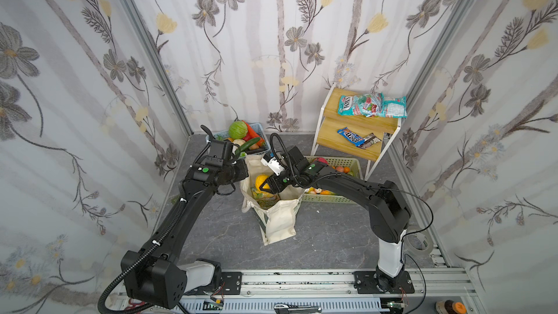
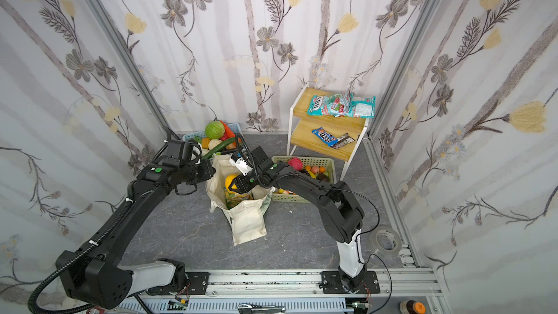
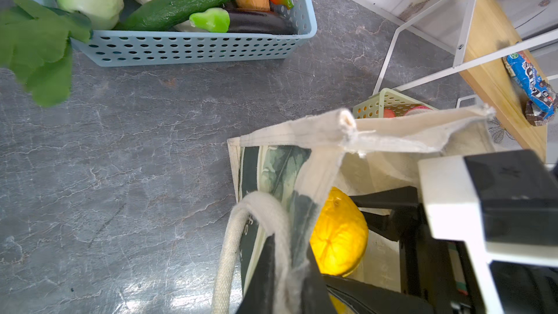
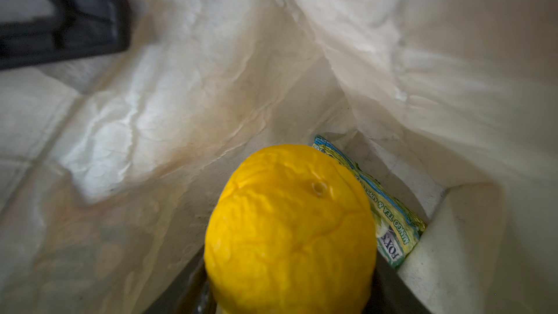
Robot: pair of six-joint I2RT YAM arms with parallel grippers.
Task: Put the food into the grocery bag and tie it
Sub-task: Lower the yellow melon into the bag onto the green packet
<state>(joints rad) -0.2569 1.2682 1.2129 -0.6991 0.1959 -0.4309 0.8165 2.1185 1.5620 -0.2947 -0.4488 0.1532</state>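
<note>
The grocery bag (image 1: 280,218) (image 2: 247,222) stands open in the middle of the grey floor, and in the left wrist view its leaf-print side (image 3: 271,164) and rope handle show. My left gripper (image 1: 244,170) (image 2: 212,170) (image 3: 291,255) is shut on the bag's cream rim cloth and holds the mouth open. My right gripper (image 1: 264,187) (image 2: 232,185) (image 4: 290,282) reaches into the mouth, shut on the yellow oblong fruit (image 1: 261,180) (image 3: 338,234) (image 4: 290,225). Below it, on the bag's bottom, lies the green-and-yellow snack packet (image 1: 265,200) (image 4: 392,225).
A blue basket (image 1: 260,127) (image 3: 193,46) of vegetables stands behind the bag. A pale green basket (image 1: 332,198) of fruit sits to its right. The wooden shelf (image 1: 356,122) holds teal sweet packets (image 1: 371,105) and a blue chocolate packet (image 1: 353,136). A tape roll (image 1: 419,244) lies by the right arm's base.
</note>
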